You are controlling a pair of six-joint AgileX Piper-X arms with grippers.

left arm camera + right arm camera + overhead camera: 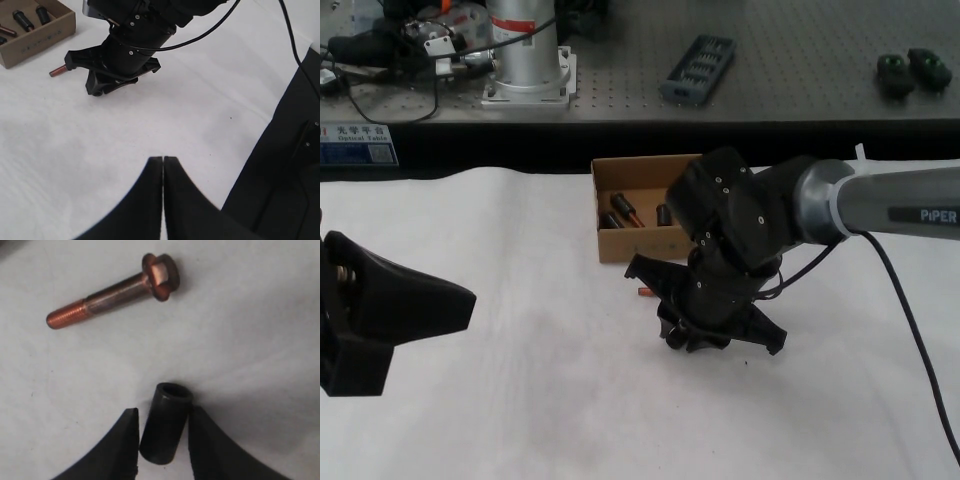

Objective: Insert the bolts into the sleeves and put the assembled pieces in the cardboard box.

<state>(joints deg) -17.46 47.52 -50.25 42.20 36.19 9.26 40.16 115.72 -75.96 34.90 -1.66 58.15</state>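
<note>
Left claw (395, 310) first, big and dark in the lower left of the high frame, held over the white cloth (520, 400) that covers the surface, well apart from everything else. Its own wrist view has the two fingers (145, 200) pressed flat together, nothing between them.

Over to the right arm (880, 205). It comes in from the right edge of the frame, wrist bent steeply down. The right claw (720, 335) is right down at the cloth in the middle of the frame, just in front of the cardboard box (640, 245).

Close up, that claw is closing on a black sleeve (165, 430), one finger on each side, the sleeve tilted and its open end showing. A copper bolt (115, 290) lies flat on the cloth near the sleeve, not touching it.

The count: two arms, one sleeve, one loose bolt, one box. Inside the box, just above the middle of the frame, I make out three dark pieces (620, 210).
</note>
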